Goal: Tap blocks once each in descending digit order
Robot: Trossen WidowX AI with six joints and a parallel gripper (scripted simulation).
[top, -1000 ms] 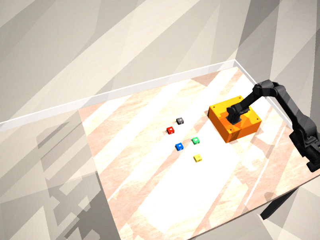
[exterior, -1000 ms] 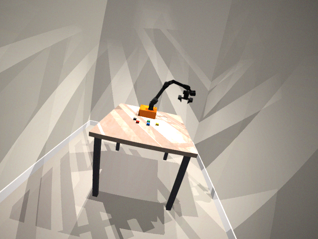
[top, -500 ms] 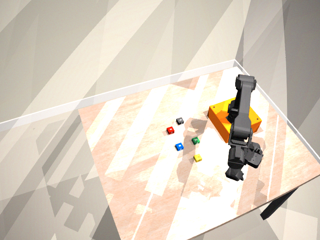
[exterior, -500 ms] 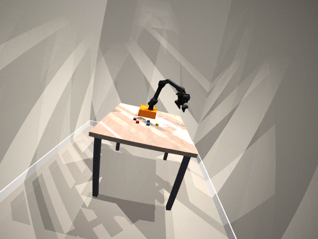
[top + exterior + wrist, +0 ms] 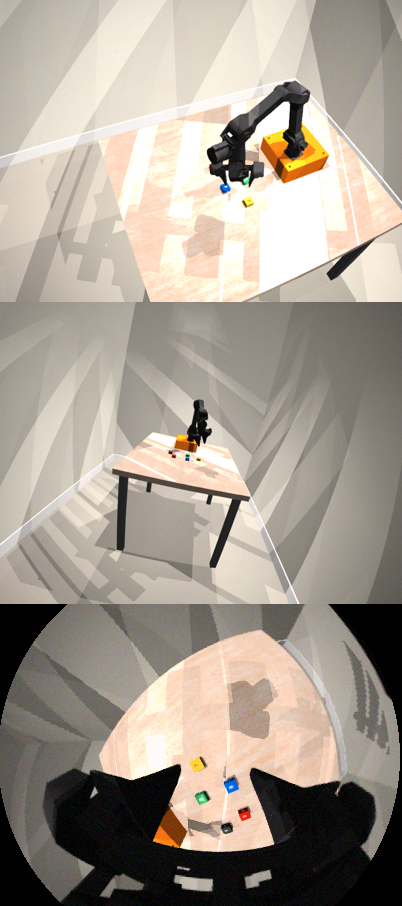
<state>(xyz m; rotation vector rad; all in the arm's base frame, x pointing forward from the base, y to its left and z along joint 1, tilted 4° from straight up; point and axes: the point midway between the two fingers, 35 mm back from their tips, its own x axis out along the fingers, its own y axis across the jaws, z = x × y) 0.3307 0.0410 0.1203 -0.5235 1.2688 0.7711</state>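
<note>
Five small digit blocks lie on the wooden table [image 5: 292,243] [image 5: 162,474] [image 5: 193,701]: yellow [image 5: 248,202] [image 5: 198,459] [image 5: 197,764], blue [image 5: 225,187] [image 5: 187,458] [image 5: 230,784], green [image 5: 246,180] [image 5: 187,454] [image 5: 201,798], red [image 5: 209,166] [image 5: 173,455] [image 5: 244,814] and dark grey [image 5: 170,452] [image 5: 226,827]. The digits are too small to read. My gripper [image 5: 237,180] [image 5: 204,437] [image 5: 216,770] is open and empty. It hangs well above the blocks, which show between its fingers in the wrist view. In the top view the arm hides the dark block and most of the red and green ones.
The arm's orange base [image 5: 292,165] [image 5: 183,444] [image 5: 169,828] stands at the back of the table, behind the blocks. A white skirting line runs along the floor by the walls.
</note>
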